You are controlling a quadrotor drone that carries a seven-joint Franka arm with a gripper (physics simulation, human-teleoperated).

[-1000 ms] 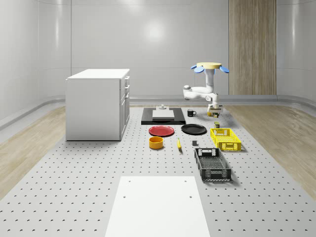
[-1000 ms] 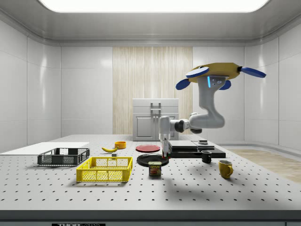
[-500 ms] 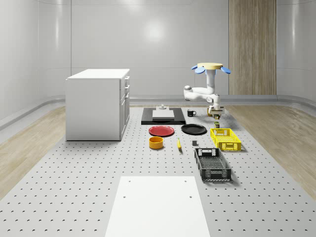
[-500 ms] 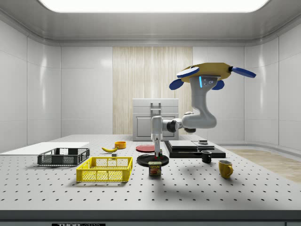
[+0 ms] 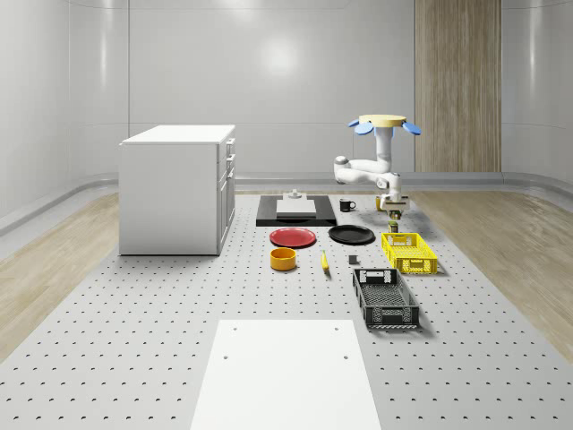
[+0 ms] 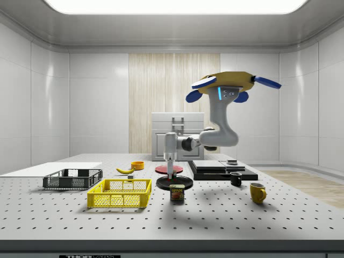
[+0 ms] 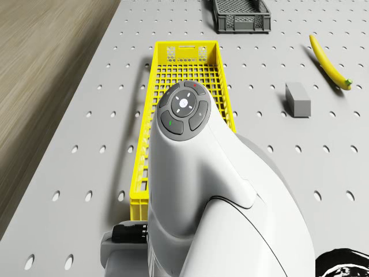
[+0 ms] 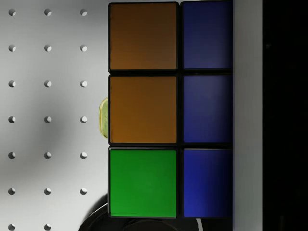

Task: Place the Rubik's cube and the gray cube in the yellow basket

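Yellow plastic mesh is what we look at first: the long yellow basket (image 7: 187, 81) lies on the gray perforated table (image 5: 134, 358), and what we can see of its inside holds nothing, so we judge that neither cube has been delivered yet.

The Rubik's cube (image 8: 168, 110), with orange, green and blue stickers, sits right against the wrist camera, held in the gripper (image 6: 171, 173), whose jaws are closed on it. In the side view the cube hangs above the table, near a small tin can (image 6: 177, 192) and a black round plate (image 6: 174, 183), just off the side view's right end of the basket. The small gray cube (image 7: 297, 98) rests on the table beside the basket, between it and a yellow banana (image 7: 328, 63); it is untouched.

So we judge the first carry to be in progress, with the release into the basket left to do, and then the whole pick and drop of the gray block.

The yellow-topped drone (image 6: 232, 85) with blue rotors hovers above the table, near the black board (image 6: 223, 171). Its white arm (image 6: 212, 137) drops from the body, bends at the elbow, reaches sideways toward the basket, then turns the wrist straight down.
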